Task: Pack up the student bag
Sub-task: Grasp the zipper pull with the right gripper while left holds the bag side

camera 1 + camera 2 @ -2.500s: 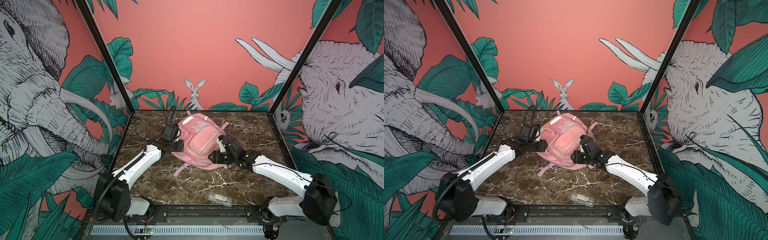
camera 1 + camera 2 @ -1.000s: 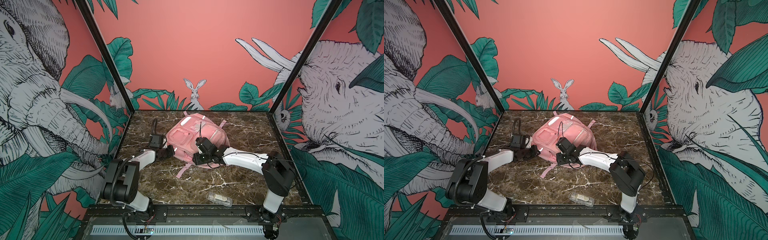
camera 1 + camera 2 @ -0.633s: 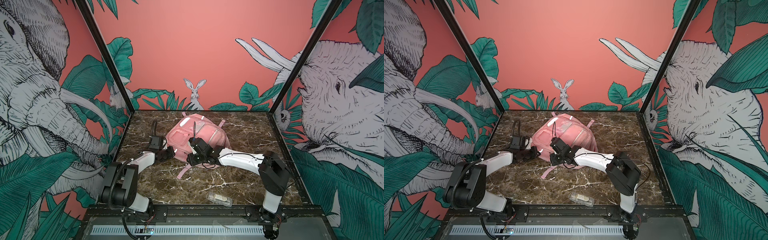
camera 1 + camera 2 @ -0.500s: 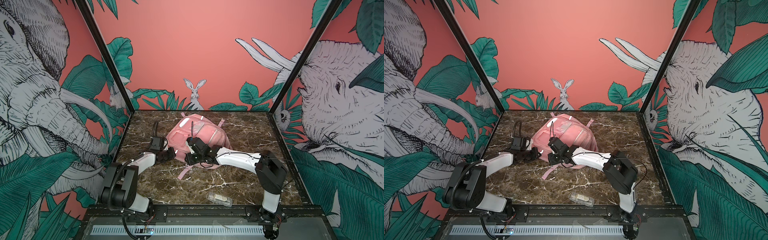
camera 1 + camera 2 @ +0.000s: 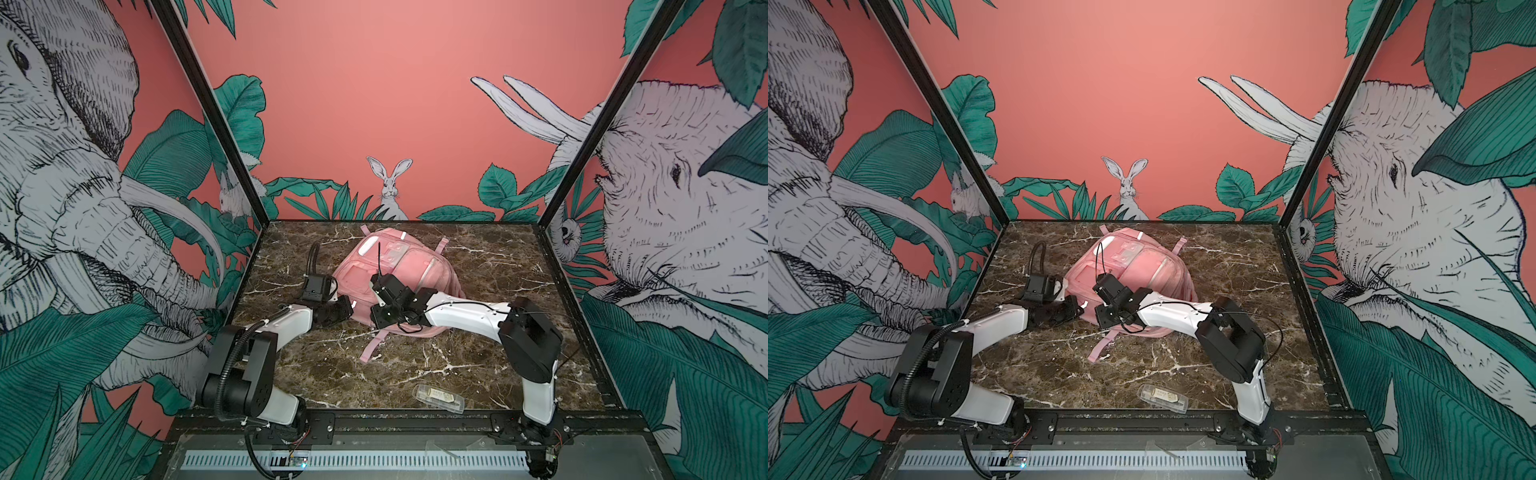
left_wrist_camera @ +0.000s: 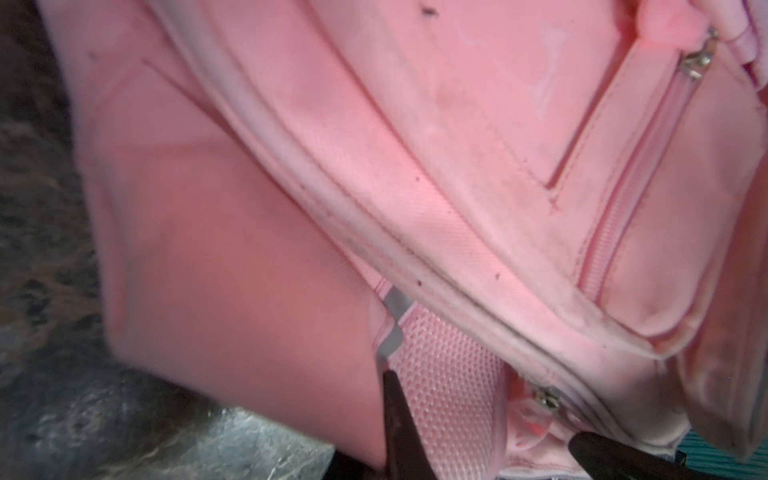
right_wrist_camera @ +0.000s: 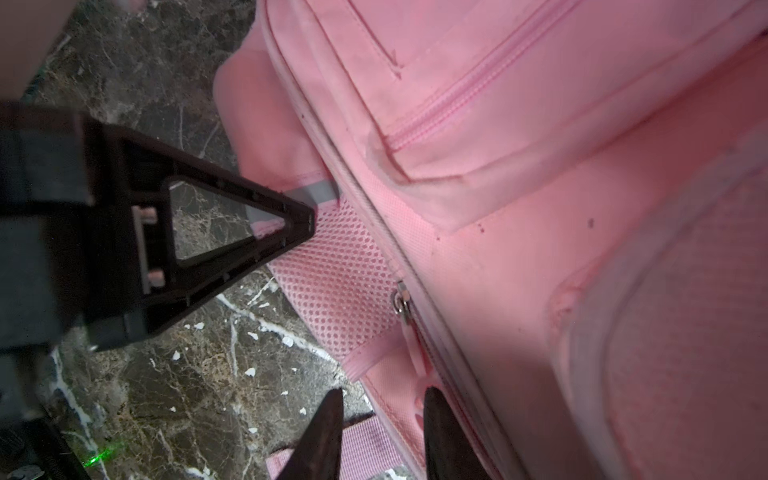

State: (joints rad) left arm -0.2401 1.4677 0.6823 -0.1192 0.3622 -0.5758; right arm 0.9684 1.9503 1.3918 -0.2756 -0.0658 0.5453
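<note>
The student bag (image 5: 415, 266) is lying at the back middle of the table (image 5: 324, 374). Both wrist views are showing the left gripper (image 7: 305, 220) clenching the student bag at its mesh pocket (beside the grey strip (image 7: 318, 193)). The right gripper (image 7: 384, 392) is hovering released, its jaws straddling the bag's edge.

Even soft light, faint shadows, student bag (image 6: 249, 249) blurred close-up, wide-angle stretched edges.

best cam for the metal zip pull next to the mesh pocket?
Right wrist: zip pull is sharp and whole, beside the bag's mesh pocket. Left wrist shows it too, but blurrier. In both top views I can't make it out.
</note>
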